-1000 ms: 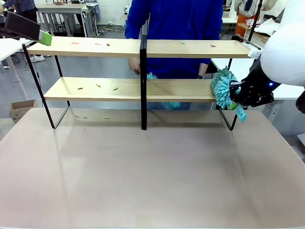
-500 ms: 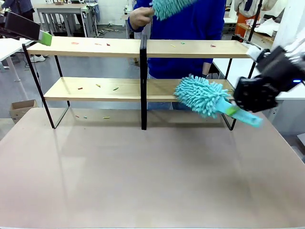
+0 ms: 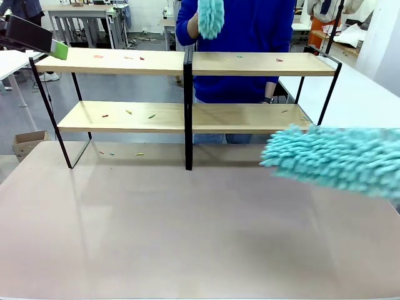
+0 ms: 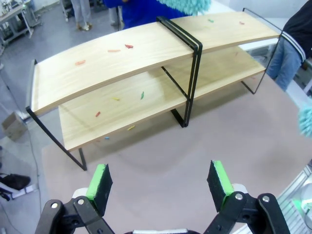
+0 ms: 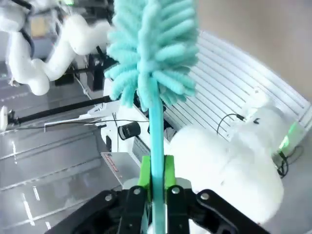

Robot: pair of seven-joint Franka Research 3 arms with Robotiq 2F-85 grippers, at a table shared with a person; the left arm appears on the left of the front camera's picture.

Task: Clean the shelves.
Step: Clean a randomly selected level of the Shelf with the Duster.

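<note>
- The shelves (image 3: 162, 61) stand along the far part of the tabletop (image 3: 187, 237). They are one low wide rack of two light wooden boards in a thin black frame, split by a black centre post (image 3: 187, 106).
- Small coloured scraps (image 3: 128, 112) lie scattered on both boards. A few more lie on the tabletop under the left half of the rack.
- In the left wrist view the left tool (image 4: 160, 181) hangs above the near-left part of the tabletop and looks down at the rack. Its jaws stand wide apart with nothing between the green pads (image 4: 100, 180).
- In the front view that tool's black finger and one green pad only overlap the left end of the top board, being nearer the camera. The pad does not touch the wood.
- The right tool (image 5: 156, 170) is clamped on the thin teal handle of a duster (image 5: 151, 48). The handle runs straight up between the two green pads, and the fluffy teal head is at the far end.
- In the front view the fluffy head of that duster comes in from the right edge, blurred. It is over the right side of the tabletop, in front of the rack's right end and clear of both boards.
- A person (image 3: 250, 37) in a blue top stands behind the rack, near its middle.
- A second teal duster (image 3: 210, 15) is up in front of the person's chest, above the top board and just right of the centre post, not touching the wood.
</note>
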